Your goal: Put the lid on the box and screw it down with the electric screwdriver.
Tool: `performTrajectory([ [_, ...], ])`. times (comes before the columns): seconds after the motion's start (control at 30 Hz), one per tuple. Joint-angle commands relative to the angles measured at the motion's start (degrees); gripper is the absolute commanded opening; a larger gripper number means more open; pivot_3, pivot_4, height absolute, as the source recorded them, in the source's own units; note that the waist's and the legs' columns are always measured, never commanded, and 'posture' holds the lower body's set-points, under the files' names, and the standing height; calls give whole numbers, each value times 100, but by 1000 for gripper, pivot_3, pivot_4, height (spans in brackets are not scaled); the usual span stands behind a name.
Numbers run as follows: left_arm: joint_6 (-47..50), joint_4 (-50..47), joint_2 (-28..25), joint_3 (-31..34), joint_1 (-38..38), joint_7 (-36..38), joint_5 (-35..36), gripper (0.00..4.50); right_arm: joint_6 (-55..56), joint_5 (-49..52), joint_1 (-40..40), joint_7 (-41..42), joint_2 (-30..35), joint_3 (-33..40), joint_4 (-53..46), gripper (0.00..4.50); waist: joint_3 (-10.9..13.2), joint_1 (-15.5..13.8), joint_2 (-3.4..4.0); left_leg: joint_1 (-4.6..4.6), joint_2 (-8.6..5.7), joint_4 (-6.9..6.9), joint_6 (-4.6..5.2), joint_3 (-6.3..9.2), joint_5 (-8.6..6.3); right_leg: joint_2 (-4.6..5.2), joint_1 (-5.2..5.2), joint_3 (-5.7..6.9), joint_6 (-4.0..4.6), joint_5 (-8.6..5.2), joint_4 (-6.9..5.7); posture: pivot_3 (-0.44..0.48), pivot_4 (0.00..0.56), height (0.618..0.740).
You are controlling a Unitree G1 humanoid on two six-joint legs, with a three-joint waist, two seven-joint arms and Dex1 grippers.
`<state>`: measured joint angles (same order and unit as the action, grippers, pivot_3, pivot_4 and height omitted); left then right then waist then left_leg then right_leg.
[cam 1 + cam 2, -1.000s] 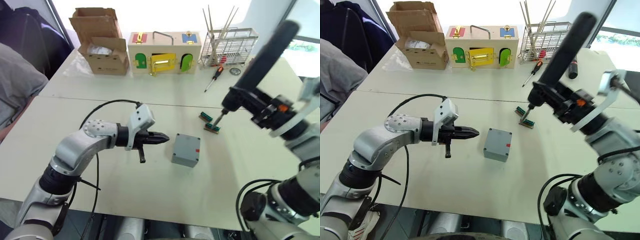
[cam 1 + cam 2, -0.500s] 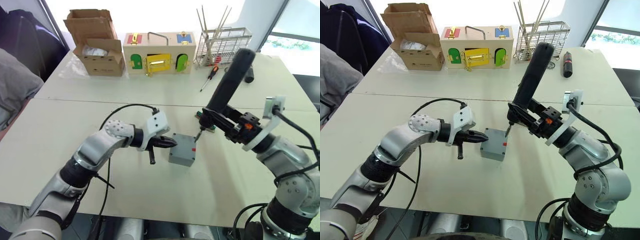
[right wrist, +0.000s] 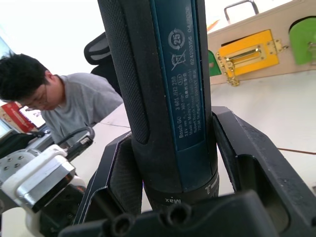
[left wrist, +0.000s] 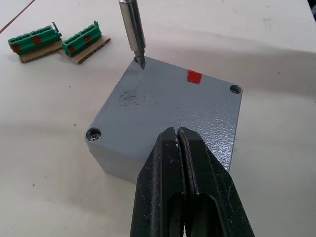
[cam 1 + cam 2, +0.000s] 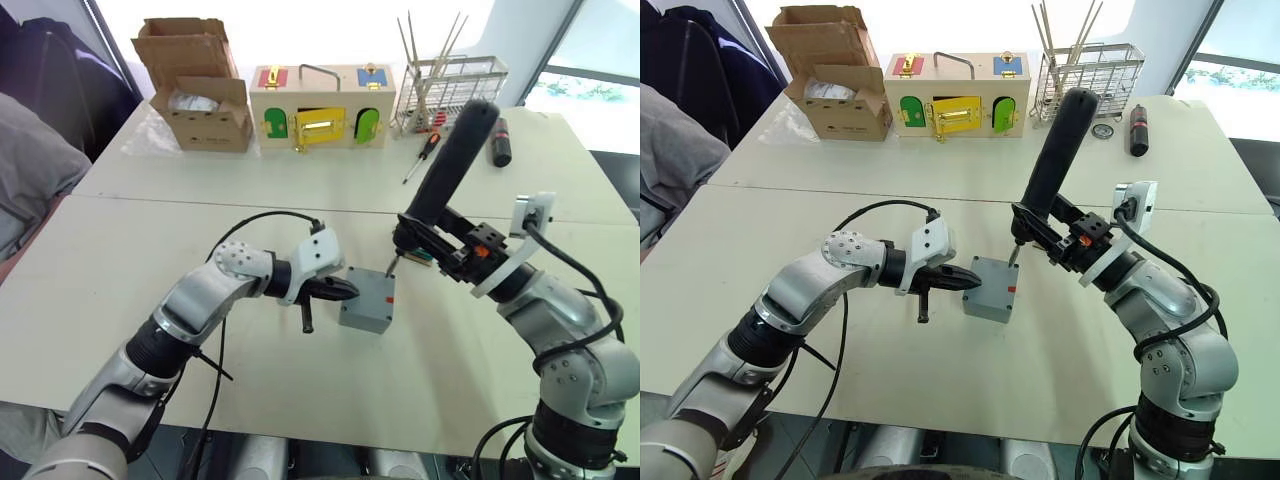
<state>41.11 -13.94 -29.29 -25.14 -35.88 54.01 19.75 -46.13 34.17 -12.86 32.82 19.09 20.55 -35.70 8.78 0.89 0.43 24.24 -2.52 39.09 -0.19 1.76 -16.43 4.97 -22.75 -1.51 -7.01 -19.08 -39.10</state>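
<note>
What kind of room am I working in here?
Probably a robotics lab or test room: pale tables hold practice props such as a wooden box with coloured doors, a wire rack and a cardboard carton.

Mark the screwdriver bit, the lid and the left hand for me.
electric screwdriver bit (image 4: 134, 34), left wrist view, metal shaft.
lid (image 4: 168, 111), left wrist view, bare grey top.
left hand (image 4: 180, 136), left wrist view, between its shut fingertips.

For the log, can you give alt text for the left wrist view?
The electric screwdriver's metal bit is just beside a corner screw hole of the grey lid, which is on the box. The left gripper, shut, rests at the lid's near edge; two green connectors lie beyond.
</note>
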Motion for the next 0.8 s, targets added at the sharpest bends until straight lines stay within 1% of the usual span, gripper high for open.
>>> performTrajectory([
  [0.03,87,-97,-27,-20,90,40,-44,0,372,186,-61,-63,125,93,-75,1900,0,0,0,0,0,0,0,0,0,0,0,0,0,0,0,0,150,740],
  [0.27,120,-142,-12,-15,120,18,-55,0,632,237,14,-109,345,-15,98,1900,0,-4,0,0,1,0,0,0,0,-1,1,0,0,0,0,0,150,740],
  [0.53,120,-147,-14,-13,139,-17,-88,0,680,359,225,-177,353,-335,3,1900,0,-1,0,-1,1,0,0,0,0,-1,2,0,0,0,1,0,150,740],
  [0.7,111,-155,-6,-20,164,-30,-106,0,1006,173,38,-348,466,-191,187,1900,0,-2,0,-3,2,0,1,0,0,-1,2,0,0,0,1,0,150,740],
  [0.8,103,-153,5,-31,164,-22,-116,0,1059,296,-90,-401,577,-86,273,1900,0,-3,-1,-3,2,0,0,0,0,-1,4,0,0,0,2,0,150,740],
])
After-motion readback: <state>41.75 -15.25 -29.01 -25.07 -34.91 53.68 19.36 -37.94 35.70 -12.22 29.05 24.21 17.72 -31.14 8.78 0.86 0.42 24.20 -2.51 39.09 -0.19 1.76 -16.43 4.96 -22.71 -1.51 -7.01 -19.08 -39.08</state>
